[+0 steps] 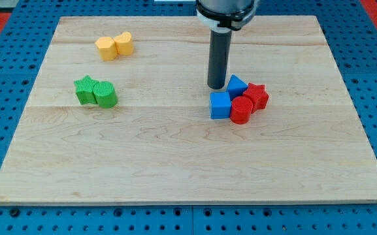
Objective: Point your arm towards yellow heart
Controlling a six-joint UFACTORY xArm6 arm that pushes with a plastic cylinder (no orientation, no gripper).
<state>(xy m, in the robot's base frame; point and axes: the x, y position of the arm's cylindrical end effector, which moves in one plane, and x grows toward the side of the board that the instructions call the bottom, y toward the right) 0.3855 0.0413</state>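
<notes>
The yellow heart (124,43) lies near the view's top left of the wooden board (175,143), touching a yellow hexagon (106,48) on its left. My tip (215,86) stands right of the board's middle, far to the right of and below the yellow heart. It is just above a blue cube (220,105) and just left of a blue triangle (236,85).
A red cylinder (242,109) and a red star (256,96) sit against the blue blocks. A green star (84,89) and a green cylinder (105,94) touch each other at the left. Blue pegboard surrounds the board.
</notes>
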